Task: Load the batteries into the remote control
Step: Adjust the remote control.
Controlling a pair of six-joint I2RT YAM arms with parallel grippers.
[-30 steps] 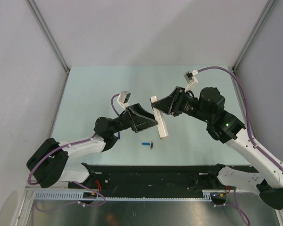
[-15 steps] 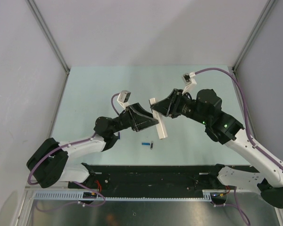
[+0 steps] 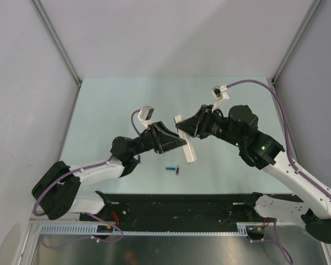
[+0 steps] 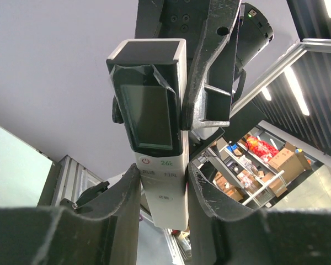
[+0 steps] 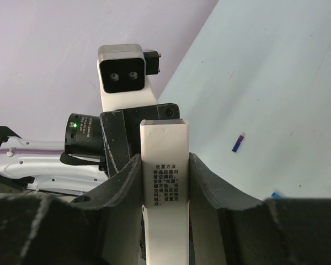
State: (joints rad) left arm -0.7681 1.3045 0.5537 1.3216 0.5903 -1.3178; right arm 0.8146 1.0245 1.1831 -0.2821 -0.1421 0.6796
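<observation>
We hold the remote control (image 3: 186, 144) up between both hands, long axis running far to near: right hand (image 5: 164, 165) clamped on its back, left hand (image 4: 163, 193) closed on the button end (screen facing it). The batteries (image 3: 172, 169) lie on the tabletop (image 3: 110, 105) below, nearer our left hand

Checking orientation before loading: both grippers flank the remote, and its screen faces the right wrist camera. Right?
No. The left gripper and right gripper do flank the remote control, but its screen faces the left wrist camera. The left wrist view shows it; the right shows only its printed back.
</observation>
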